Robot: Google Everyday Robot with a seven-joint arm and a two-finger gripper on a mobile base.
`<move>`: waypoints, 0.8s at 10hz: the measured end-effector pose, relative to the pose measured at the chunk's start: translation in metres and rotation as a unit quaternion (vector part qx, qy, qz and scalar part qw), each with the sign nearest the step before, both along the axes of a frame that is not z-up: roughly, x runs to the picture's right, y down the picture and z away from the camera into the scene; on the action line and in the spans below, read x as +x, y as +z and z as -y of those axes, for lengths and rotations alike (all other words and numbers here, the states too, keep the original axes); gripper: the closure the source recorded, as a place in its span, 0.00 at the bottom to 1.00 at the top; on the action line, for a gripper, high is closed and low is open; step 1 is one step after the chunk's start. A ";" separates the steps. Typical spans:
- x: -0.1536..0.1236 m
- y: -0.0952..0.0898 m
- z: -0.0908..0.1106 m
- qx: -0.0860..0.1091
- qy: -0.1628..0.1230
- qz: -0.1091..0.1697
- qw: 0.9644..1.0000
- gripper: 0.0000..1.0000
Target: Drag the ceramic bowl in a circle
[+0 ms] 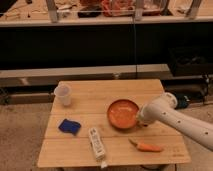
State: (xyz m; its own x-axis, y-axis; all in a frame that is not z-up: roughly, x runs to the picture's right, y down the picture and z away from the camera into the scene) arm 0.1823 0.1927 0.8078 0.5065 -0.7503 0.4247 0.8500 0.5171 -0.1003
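The ceramic bowl [122, 113], round, shallow and orange-red with a darker rim, sits on the wooden table [100, 90] right of its middle. My gripper [139, 119] is at the bowl's right rim, at the end of the white arm [175, 117] that reaches in from the right. The gripper's tip is hidden behind the wrist and the bowl's edge.
A translucent white cup [63, 94] stands at the back left. A blue cloth-like item [69, 126] lies at the front left, a white tube [96, 143] at the front middle, and a carrot [146, 147] at the front right. A dark shelf unit [100, 45] stands behind the table.
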 end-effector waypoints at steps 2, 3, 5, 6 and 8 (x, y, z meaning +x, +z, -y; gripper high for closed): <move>-0.040 -0.006 0.002 0.011 -0.034 0.017 0.999 0.96; -0.057 -0.005 0.009 0.018 -0.050 0.026 0.998 0.96; -0.078 0.006 0.036 0.028 -0.075 0.043 0.996 0.96; -0.081 0.012 0.047 0.030 -0.081 0.046 0.995 0.96; -0.090 0.040 0.080 0.033 -0.093 0.057 0.993 0.96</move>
